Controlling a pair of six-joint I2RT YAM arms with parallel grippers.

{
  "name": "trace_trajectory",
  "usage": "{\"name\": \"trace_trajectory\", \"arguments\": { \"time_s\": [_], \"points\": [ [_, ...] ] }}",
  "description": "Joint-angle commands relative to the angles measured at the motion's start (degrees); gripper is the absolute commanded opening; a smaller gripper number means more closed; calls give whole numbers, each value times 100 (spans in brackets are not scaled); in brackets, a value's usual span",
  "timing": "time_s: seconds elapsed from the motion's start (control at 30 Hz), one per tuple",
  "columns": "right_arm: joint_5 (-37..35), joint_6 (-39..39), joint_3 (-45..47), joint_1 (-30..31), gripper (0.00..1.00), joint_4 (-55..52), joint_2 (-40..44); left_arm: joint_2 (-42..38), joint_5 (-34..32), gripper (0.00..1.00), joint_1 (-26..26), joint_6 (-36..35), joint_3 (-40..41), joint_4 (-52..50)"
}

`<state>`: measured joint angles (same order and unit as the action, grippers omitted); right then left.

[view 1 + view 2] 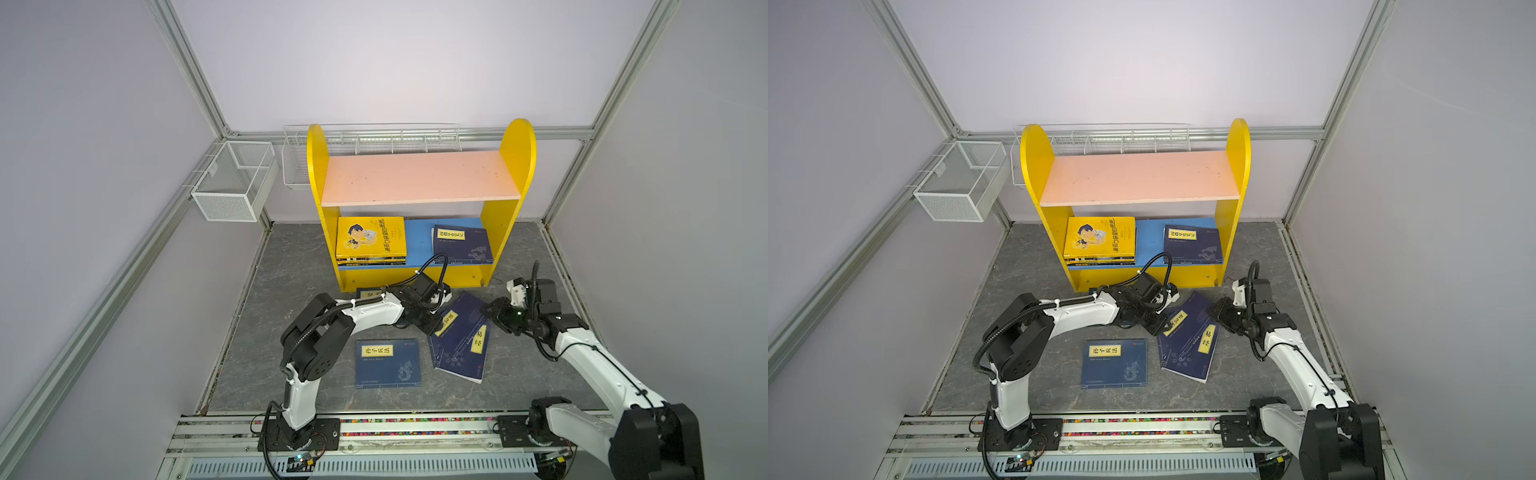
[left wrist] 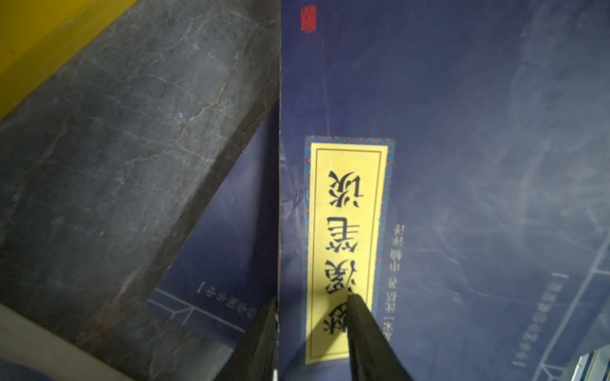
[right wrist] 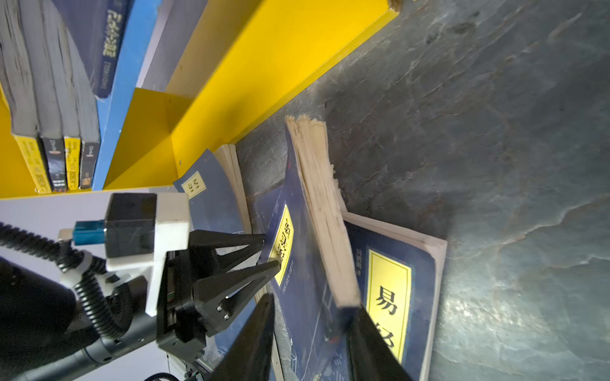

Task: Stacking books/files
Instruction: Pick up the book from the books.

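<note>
Right wrist: shelf (image 3: 264, 66) near tilted book (image 3: 303, 264)

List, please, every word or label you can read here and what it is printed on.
"孙子兵法": on the flat navy book.
"梦溪笔谈": on the tilted navy book; first character partly covered.
"易经": on the lower navy book beneath it.
Yellow book and shelved navy book: titles too blurred to read.

Fig.: Robotics lab test cell. Alu-profile frame (image 1: 189, 70) w/ plain lilac wall panels (image 1: 395, 62); two robot arms (image 1: 374, 311) bolted to front rail (image 1: 415, 428); stone-look table (image 1: 291, 266); prop bookshelf (image 1: 318, 166) w/ paperbacks (image 1: 370, 237); wire baskets (image 1: 232, 178) on frame.
</note>
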<state>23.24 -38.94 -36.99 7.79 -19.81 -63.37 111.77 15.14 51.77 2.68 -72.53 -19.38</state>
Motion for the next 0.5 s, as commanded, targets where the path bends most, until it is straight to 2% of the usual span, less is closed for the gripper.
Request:
{"name": "trace_trajectory", "arguments": {
  "time_s": [0.0,0.07,0.23,0.37,0.47],
  "points": [
    [121,73,-2,278,34,319,-198,134,71,36,37,-74,-103,-53],
    [75,42,33,580,30,441,-389,135,60,36,38,-74,-87,-35],
    [-49,-58,137,823,8,656,-487,-30,-106,36,29,14,44,118],
    [-395,-47,168,759,6,663,57,-607,-500,40,-116,309,264,389],
    [-320,-44,123,568,6,739,523,-1359,-534,45,-394,669,454,606]
  ]
}}
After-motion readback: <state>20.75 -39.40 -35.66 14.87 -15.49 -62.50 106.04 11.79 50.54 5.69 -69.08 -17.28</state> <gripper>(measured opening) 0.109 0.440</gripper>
